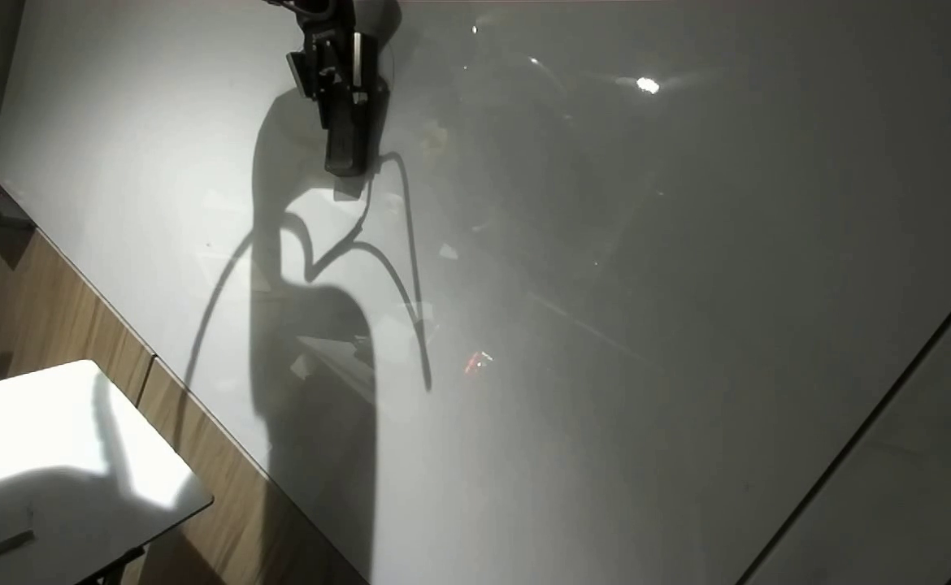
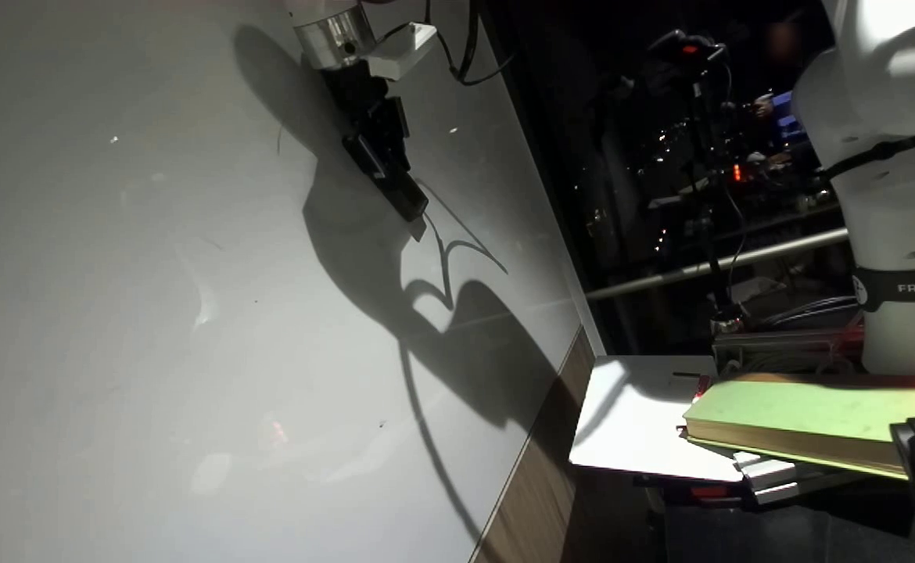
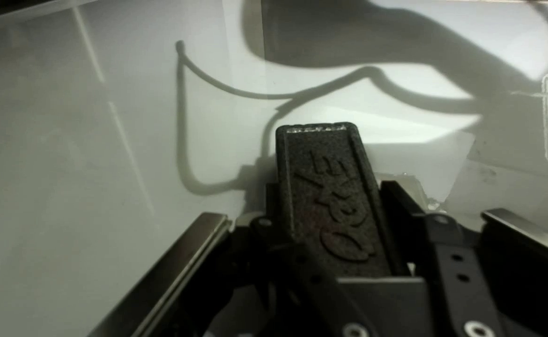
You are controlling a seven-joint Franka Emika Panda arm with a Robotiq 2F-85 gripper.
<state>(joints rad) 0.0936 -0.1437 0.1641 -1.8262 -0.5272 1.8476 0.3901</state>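
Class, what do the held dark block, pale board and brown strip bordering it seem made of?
Dark block: matte foam or plastic, perhaps; grainy, lettered face.
Pale board: glossy, perhaps glass or enamelled metal; sharp glare.
Brown strip: probably satin wood or laminate; visible grain.

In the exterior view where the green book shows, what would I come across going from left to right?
Silver collar → dark block → wood-grained strip → white tabletop → green book.
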